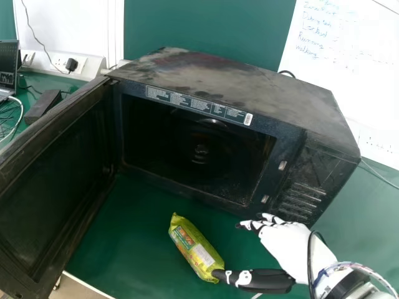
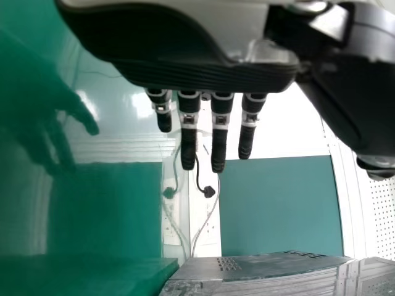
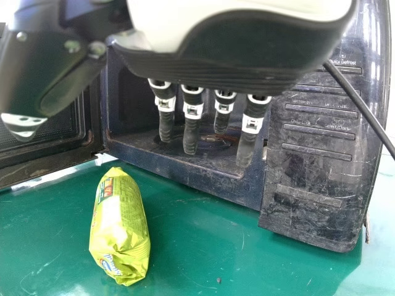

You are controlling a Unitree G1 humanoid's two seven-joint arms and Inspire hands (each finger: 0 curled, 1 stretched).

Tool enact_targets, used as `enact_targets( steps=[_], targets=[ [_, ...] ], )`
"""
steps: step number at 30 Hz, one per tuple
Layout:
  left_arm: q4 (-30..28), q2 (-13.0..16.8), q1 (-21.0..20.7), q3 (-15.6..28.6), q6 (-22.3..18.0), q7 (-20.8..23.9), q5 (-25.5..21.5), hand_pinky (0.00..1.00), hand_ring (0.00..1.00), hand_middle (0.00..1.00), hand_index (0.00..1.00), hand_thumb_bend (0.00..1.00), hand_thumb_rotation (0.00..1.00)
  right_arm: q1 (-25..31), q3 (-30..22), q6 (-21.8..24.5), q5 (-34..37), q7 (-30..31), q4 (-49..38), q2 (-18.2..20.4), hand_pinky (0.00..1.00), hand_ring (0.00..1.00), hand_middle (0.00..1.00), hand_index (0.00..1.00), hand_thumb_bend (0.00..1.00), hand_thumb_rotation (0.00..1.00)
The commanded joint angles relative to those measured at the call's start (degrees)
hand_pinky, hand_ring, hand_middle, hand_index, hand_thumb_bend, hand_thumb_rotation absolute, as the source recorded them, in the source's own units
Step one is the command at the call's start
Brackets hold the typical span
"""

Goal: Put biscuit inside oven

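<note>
In the head view, my right hand (image 1: 283,246) is at the lower right, fingers extended toward the oven front and thumb near the lower end of the biscuit packet (image 1: 196,248). The yellow-green packet lies on the table before the oven (image 1: 206,156), whose door (image 1: 56,187) stands wide open at the left. In the right wrist view, my right hand (image 3: 192,120) has straight fingers, with the packet (image 3: 120,225) lying apart from them and the oven cavity (image 3: 185,157) behind. My left hand (image 2: 219,129) hangs with straight fingers in the left wrist view, holding nothing.
The green table (image 1: 134,218) extends around the oven. At the far left are a laptop (image 1: 9,65), a black box (image 1: 45,104) and cables. A wall socket strip (image 1: 81,64) is behind them, and a whiteboard (image 1: 349,68) stands at the back right.
</note>
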Motion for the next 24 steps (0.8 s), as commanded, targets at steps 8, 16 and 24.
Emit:
enact_targets(
  steps=[8,16,24],
  targets=[
    [0.40,0.95,-0.40,0.34,-0.18,-0.27,-0.51,0.79,0.81,0.83,0.89,0.76,0.81,0.09,-0.26,-0.26,-0.26,0.65,-0.38,0.66,0.77,0.85,0.89,0.93,1.00,0.61],
    [0.39,1.06,-0.30,0.28,-0.21,-0.11,-0.39,0.78,0.80,0.82,0.88,0.77,0.80,-0.77,0.31,-0.07,-1.02,1.82,-0.38,1.03,0.78,0.86,0.89,0.94,1.00,0.61],
    [0.38,1.18,-0.15,0.34,-0.36,-0.44,-0.47,0.78,0.80,0.82,0.88,0.77,0.81,-4.72,5.99,-0.41,-6.22,3.47,-0.38,2.40,0.80,0.86,0.90,0.94,1.00,0.64]
  ],
)
